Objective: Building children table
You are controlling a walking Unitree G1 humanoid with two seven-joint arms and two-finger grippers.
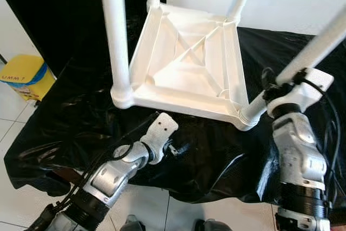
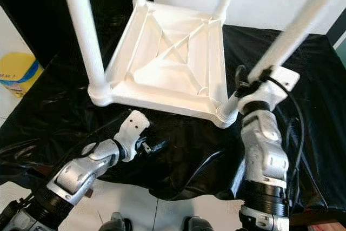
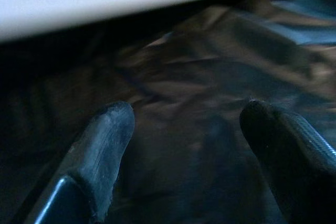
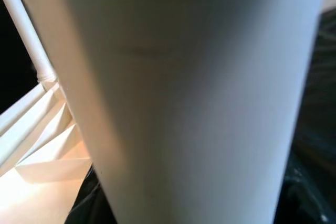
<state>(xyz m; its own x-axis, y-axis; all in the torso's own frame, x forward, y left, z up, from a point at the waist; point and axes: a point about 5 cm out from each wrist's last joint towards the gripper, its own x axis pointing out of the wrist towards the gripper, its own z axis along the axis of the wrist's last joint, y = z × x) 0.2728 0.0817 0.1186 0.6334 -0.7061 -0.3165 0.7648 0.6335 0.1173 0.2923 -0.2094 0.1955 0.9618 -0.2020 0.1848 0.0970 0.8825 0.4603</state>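
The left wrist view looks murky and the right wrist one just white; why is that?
Left wrist view: the left gripper hovers open over dark, dimly lit black sheeting, its fingers softly blurred. Right wrist view: the camera sits so close to the white table leg that it looks out of focus and featureless.

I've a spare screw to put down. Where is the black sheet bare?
Bare sheet lies left of the upturned table, toward the yellow bin, and along the front edge between the arms. It is crowded at the near right leg, where the right tool sits.
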